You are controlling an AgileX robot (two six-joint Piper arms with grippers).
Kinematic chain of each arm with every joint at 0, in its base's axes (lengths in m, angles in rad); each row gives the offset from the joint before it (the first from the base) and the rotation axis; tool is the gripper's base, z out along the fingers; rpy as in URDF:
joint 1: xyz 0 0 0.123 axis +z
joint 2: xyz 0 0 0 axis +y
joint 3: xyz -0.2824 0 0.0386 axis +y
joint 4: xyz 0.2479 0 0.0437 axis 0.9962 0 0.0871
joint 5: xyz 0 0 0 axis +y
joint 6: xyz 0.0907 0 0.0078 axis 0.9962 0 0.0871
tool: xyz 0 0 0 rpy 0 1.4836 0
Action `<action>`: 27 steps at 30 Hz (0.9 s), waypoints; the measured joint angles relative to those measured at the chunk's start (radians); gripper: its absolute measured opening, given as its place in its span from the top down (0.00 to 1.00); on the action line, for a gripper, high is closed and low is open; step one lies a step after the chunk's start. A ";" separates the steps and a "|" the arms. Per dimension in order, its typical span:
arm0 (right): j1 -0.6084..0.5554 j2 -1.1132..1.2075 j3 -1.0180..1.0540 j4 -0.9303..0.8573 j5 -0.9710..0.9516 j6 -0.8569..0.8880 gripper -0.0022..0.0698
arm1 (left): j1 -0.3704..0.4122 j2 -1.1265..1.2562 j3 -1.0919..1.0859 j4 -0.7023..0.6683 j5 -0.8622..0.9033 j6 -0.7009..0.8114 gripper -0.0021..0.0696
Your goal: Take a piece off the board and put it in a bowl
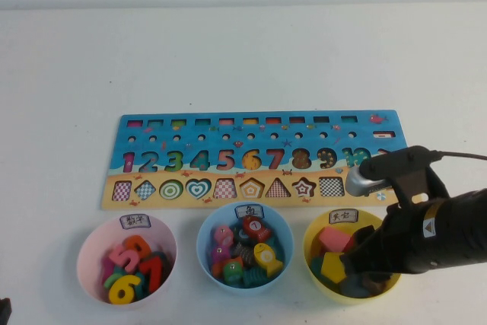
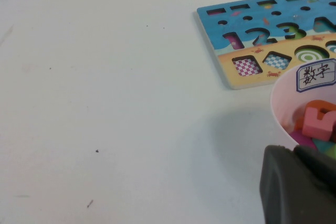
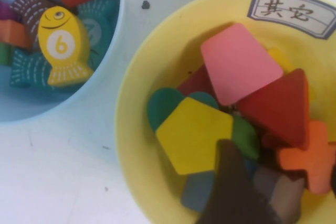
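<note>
Right gripper (image 1: pixel 364 262) hides the yellow bowl (image 3: pixel 131 114); right wrist shows red triangle (image 3: pixel 278 109) lying free; left gripper (image 2: pixel 296 187) fingers indiscernible.

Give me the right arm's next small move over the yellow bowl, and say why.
Probably lift the right gripper straight up and clear. The red triangle already lies in the yellow bowl, leaning on the pink block and orange cross, apparently released. The board is behind it. The left gripper sits parked beside the pink bowl.

The right arm covers the near-right side of the round yellow plastic bowl (image 1: pixel 316 227) and the right end of the long blue-and-sandy wooden puzzle board (image 1: pixel 228 159).

The left gripper (image 2: pixel 296 184) is cut off at the frame corner.
</note>
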State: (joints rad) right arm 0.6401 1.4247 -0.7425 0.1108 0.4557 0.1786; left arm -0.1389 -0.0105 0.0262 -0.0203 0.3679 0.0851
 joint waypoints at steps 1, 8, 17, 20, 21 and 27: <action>0.000 0.000 0.000 0.009 0.000 0.000 0.47 | 0.000 0.000 0.000 0.000 0.000 0.000 0.98; 0.000 0.000 0.000 0.049 -0.031 0.000 0.53 | 0.000 0.000 0.000 0.000 0.000 0.000 0.98; 0.000 -0.080 0.000 0.027 -0.023 -0.053 0.96 | 0.000 0.000 0.000 0.000 0.000 0.000 0.98; 0.000 -0.140 0.000 0.017 0.041 -0.072 0.98 | 0.000 0.000 0.000 0.000 0.000 0.000 0.98; 0.000 -0.159 0.000 0.015 0.070 -0.074 0.99 | 0.000 0.000 0.000 0.000 0.000 0.000 0.98; 0.000 -0.312 0.022 0.011 0.267 -0.075 0.99 | 0.000 0.000 0.000 0.000 0.000 0.000 0.98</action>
State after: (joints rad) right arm 0.6401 1.1123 -0.7206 0.1214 0.7225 0.1031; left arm -0.1389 -0.0105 0.0262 -0.0203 0.3679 0.0851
